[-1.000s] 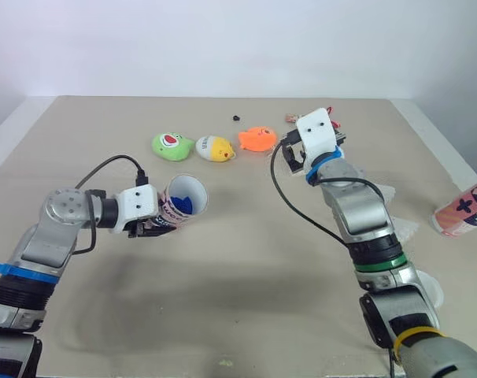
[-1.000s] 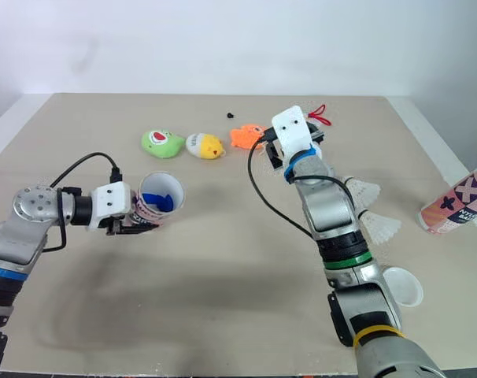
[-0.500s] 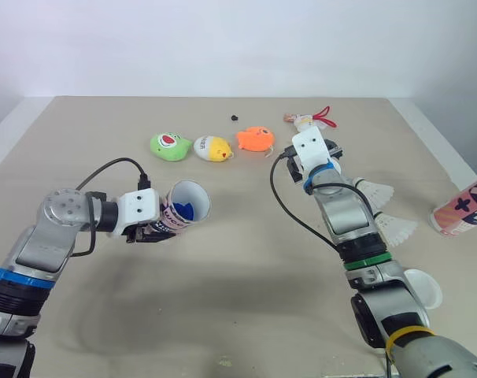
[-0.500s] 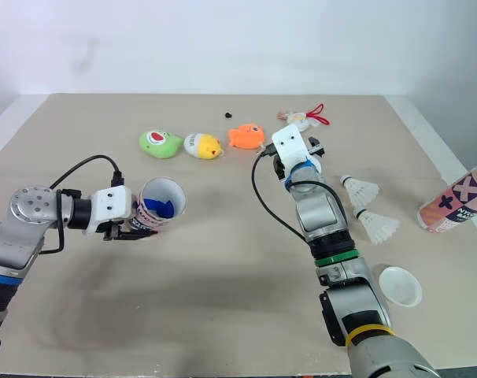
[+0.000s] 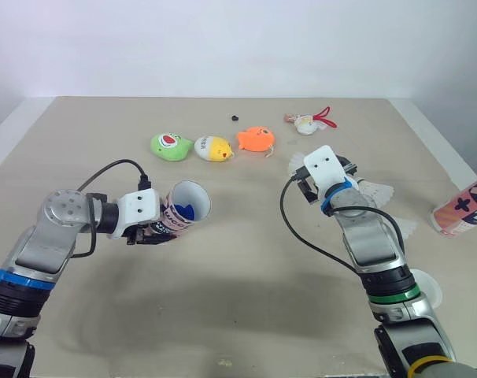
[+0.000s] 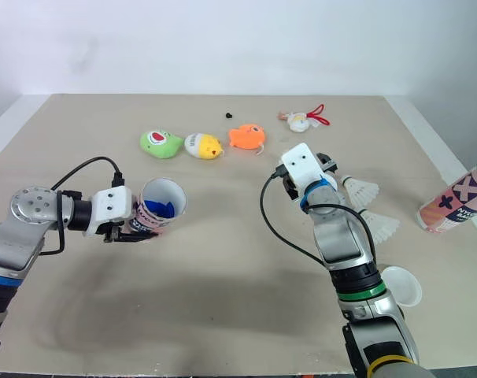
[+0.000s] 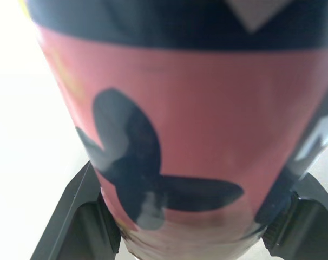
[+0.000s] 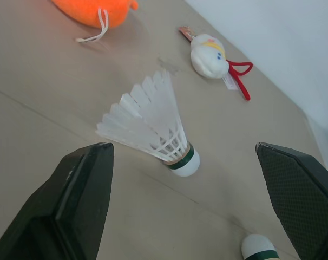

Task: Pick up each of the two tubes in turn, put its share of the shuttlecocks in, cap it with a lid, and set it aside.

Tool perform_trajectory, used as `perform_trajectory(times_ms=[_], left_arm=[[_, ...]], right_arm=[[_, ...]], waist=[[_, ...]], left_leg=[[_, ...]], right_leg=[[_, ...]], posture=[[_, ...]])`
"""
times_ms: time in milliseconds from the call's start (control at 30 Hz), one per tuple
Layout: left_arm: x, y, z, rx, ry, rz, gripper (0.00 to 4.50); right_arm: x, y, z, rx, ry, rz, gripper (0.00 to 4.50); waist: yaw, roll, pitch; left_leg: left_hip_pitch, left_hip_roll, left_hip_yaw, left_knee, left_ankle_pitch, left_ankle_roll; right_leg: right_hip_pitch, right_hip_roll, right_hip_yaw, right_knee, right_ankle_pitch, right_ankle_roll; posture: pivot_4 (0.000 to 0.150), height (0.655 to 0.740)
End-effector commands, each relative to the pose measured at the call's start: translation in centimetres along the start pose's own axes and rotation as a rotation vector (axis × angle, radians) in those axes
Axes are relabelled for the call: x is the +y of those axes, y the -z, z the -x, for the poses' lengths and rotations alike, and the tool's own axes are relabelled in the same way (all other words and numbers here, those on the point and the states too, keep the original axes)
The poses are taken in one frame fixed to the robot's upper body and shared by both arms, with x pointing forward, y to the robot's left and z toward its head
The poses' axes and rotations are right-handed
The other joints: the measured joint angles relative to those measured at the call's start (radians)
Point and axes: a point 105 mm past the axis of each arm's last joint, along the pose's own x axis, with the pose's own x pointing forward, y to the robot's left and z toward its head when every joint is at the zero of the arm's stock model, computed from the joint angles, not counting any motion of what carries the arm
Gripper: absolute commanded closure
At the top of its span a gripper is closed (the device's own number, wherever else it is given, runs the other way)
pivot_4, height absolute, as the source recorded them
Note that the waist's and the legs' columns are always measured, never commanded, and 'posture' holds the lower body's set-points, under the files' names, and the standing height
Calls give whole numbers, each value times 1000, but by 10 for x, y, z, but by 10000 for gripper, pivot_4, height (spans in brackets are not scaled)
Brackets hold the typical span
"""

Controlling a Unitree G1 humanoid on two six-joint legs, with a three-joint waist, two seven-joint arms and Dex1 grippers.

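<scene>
Tube: pink-and-navy tube [image 5: 183, 209] tilted, left of table [image 5: 246, 268] centre, something blue inside.
Left gripper: left gripper [image 7: 199, 208] clamped on the tube's lower end.
Second tube: second tube [image 5: 462, 208] at the table's right edge, partly cropped.
Shuttlecocks: white shuttlecock [image 8: 153, 130] and another shuttlecock [image 6: 378, 226] lying right of centre.
Right gripper: right gripper [image 8: 183, 147] spread wide, empty, near the white shuttlecock.
Lid: white lid [image 6: 400, 285] beside the right forearm.
Toys: green toy [image 5: 171, 146], yellow toy [image 5: 215, 148] and orange toy [image 5: 256, 139] in a far row.

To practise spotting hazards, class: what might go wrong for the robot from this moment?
The open right gripper hangs over a lying shuttlecock; closing on its feathers might crush them.
A second shuttlecock lies close by and could get knocked.
The left gripper holds the tube tilted; insertion may miss.
</scene>
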Motion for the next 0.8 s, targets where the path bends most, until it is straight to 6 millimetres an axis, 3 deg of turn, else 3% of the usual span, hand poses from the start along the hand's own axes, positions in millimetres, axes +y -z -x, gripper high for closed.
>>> perform_trajectory(times_ms=[33, 167, 333, 567, 800], left_arm=[[-17, 2, -12, -14, 100, 14, 19118], [-19, 2, -13, -27, 109, 27, 19118], [-21, 3, -12, -30, 114, 40, 19118], [-22, 1, -13, -39, 122, 45, 19118], [-25, 0, -12, -42, 125, 52, 19118]], right_arm=[[-21, -36, 1, -108, 67, -28, 0], [-10, -55, 3, -170, -7, -69, 0], [5, -62, -6, -180, -32, -68, 0], [-4, -46, -41, -103, 88, -2, 0], [-4, -26, -51, -65, 112, 47, 0]], waist=[[0, 0, 0], [1, 0, 0], [0, 0, 0], [0, 0, 0], [0, 0, 0]], left_leg=[[0, 0, 0, 0, 0, 0], [0, 0, 0, 0, 0, 0], [0, 0, 0, 0, 0, 0], [0, 0, 0, 0, 1, -2], [0, 0, 0, -1, 1, -2]], right_leg=[[0, 0, 0, 0, 0, 0], [0, 0, 0, 0, 0, 0], [0, -1, 0, 0, 0, 0], [0, -1, 0, 1, 0, 0], [0, -1, 0, 1, 0, 0]], posture=[[1500, 7400], [1500, 7400], [1500, 7400], [1500, 7400], [1500, 7400]])
